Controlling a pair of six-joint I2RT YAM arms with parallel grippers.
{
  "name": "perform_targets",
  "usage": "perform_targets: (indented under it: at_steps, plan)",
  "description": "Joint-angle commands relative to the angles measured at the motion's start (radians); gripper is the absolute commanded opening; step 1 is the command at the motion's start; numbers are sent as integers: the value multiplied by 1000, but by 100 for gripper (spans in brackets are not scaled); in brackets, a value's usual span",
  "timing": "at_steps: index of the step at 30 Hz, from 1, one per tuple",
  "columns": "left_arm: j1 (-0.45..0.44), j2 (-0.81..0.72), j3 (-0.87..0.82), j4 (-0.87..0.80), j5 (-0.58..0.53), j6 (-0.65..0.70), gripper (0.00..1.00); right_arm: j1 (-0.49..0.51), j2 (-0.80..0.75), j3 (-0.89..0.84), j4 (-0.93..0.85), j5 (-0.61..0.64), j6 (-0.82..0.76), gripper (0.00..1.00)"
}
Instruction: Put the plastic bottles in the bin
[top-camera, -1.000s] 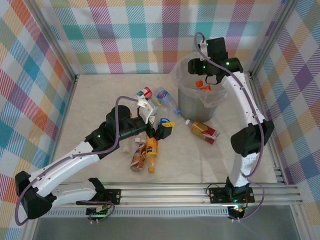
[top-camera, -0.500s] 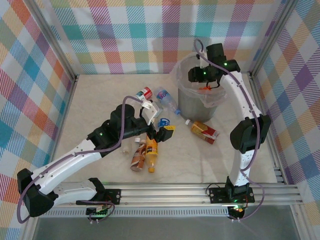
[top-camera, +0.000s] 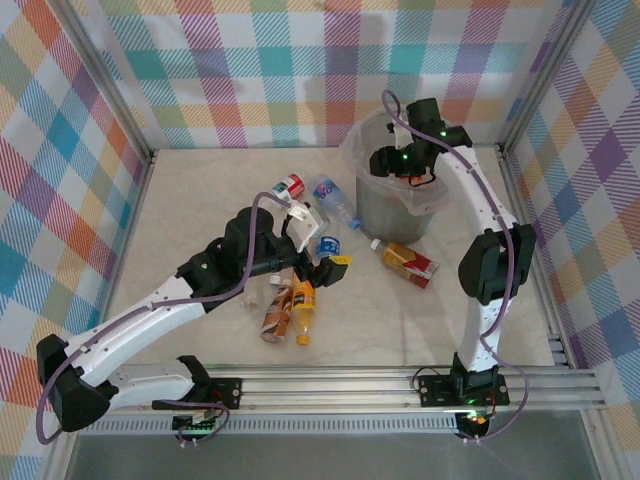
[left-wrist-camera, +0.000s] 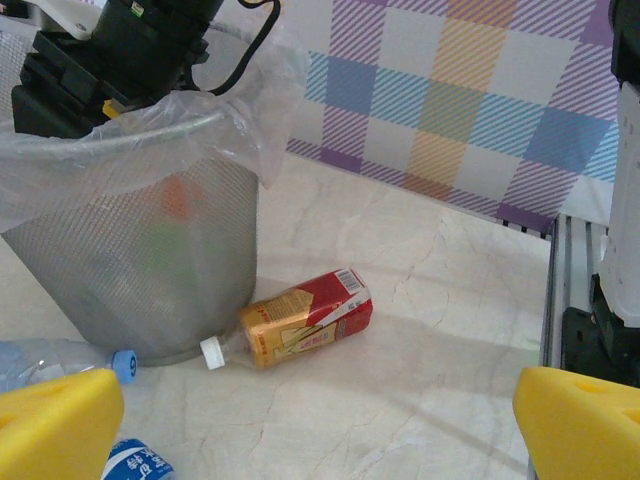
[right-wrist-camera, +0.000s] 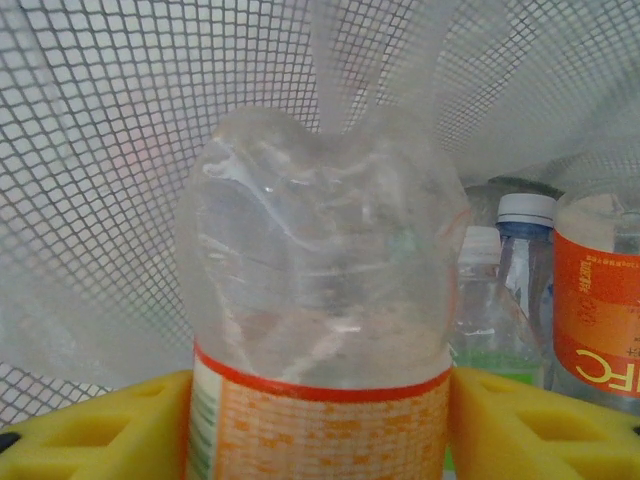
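Observation:
The bin (top-camera: 385, 208), a grey mesh wastebasket lined with a clear bag, stands at the back right. My right gripper (top-camera: 397, 160) reaches down into its mouth. In the right wrist view its yellow fingers (right-wrist-camera: 110, 430) press both sides of a clear plastic bottle with an orange label (right-wrist-camera: 320, 300), close to the mesh wall (right-wrist-camera: 100, 150). More bottles (right-wrist-camera: 600, 310) lie inside. My left gripper (top-camera: 322, 242) hovers open over the table. A red-and-yellow labelled bottle (left-wrist-camera: 300, 318) lies ahead of it beside the bin (left-wrist-camera: 130, 260).
Loose bottles lie on the table: a red-capped one (top-camera: 290, 185), a clear blue-labelled one (top-camera: 335, 200), a blue-labelled one (top-camera: 327, 246), a brown one (top-camera: 278, 312) and an orange one (top-camera: 303, 305). A metal rail (left-wrist-camera: 555, 290) borders the right side.
My right gripper has gone lower into the bin with the bottle. The left gripper has come down slightly.

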Motion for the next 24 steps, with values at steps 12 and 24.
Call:
perform_targets:
  at_steps: [12, 24]
  plan:
    - [-1, -1, 35, -4, 20, 20, 100, -4, -13, 1, -8, -13, 1, 71]
    - [0, -16, 36, -7, 8, 30, 100, -2, -205, -86, 59, 6, 9, 69]
